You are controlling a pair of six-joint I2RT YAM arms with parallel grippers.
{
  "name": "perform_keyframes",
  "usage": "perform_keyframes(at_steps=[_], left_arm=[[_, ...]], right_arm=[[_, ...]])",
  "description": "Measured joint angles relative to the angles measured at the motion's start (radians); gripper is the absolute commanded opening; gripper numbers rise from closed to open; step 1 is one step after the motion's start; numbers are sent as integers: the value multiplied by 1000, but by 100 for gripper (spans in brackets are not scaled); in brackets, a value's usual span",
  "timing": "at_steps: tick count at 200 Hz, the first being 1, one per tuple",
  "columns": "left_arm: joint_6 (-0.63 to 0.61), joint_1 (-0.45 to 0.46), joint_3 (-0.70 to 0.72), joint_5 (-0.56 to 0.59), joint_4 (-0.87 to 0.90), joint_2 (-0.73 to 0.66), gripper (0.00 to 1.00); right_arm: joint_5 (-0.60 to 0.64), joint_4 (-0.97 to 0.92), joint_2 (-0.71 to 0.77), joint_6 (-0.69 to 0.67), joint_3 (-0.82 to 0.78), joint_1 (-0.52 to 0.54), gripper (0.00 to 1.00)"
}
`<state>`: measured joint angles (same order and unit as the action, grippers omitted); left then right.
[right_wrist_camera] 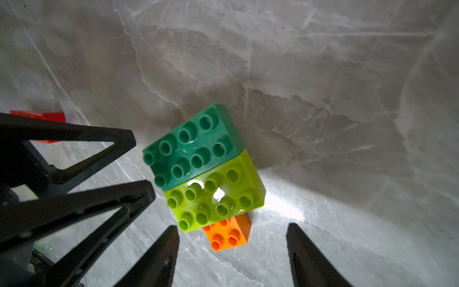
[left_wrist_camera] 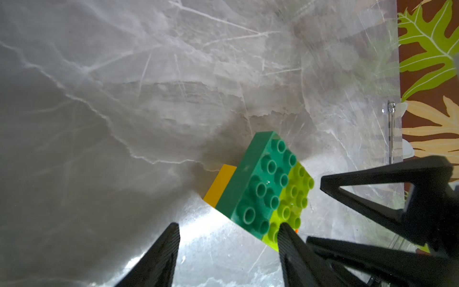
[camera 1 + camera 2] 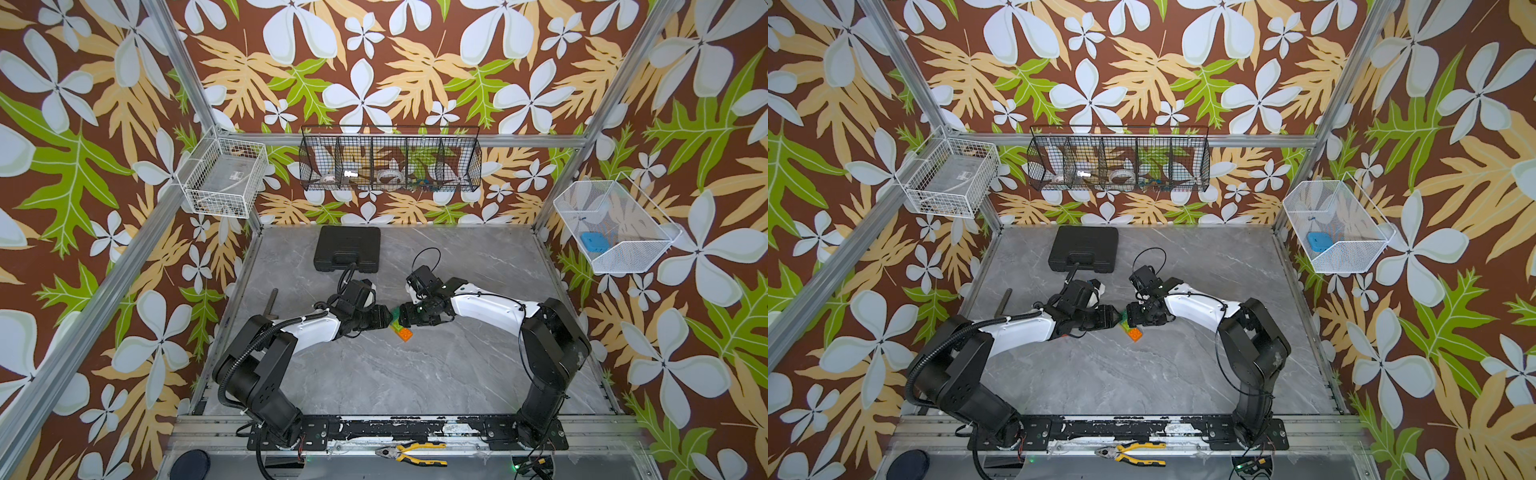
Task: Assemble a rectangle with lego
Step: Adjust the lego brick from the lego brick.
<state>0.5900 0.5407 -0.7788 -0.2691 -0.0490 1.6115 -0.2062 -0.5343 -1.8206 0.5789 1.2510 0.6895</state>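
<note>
Near edge first: yellow-handled pliers (image 3: 411, 454) lie on the front rail, with a black disc (image 3: 190, 465) off at the left corner. Up onto the grey marble worktop (image 3: 374, 374), the left arm (image 3: 307, 328) and right arm (image 3: 490, 309) both reach inward, tips almost meeting over the lego (image 3: 402, 328) in the middle.

The left jaws are open with nothing between them. One fingertip (image 2: 283, 231) sits right at the corner of the lime green brick (image 2: 293, 196) (touching or just over it, I cannot tell). The right jaws are open too, spread either side of the orange brick (image 1: 228, 233) with clear gaps.

The part-built rectangle (image 1: 206, 171) lies flat on the worktop. The dark green brick (image 1: 191, 146) and the lime green one sit side by side on top. The yellow brick (image 2: 219, 185) shows under the dark green, and the orange pokes out from under the lime. The red brick (image 1: 37, 116) lies apart, glimpsed past the left arm's fingers.

Further back, a dark metal bar (image 3: 274, 301) lies by the left edge and the black case (image 3: 347, 248) lies shut near the back wall. On the walls hang a white wire basket (image 3: 224, 183), a black wire basket (image 3: 390, 158) and a white mesh basket (image 3: 615, 226)
</note>
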Motion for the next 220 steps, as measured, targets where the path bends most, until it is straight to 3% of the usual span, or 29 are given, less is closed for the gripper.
perform_keyframes(at_steps=[109, 220], left_arm=[[-15, 2, -3, 5, 6, 19, 58], [-35, 2, -8, -47, -13, 45, 43]], right_arm=[[5, 10, -40, -1, 17, 0, 63], [-7, 42, -68, -8, 9, -2, 59]])
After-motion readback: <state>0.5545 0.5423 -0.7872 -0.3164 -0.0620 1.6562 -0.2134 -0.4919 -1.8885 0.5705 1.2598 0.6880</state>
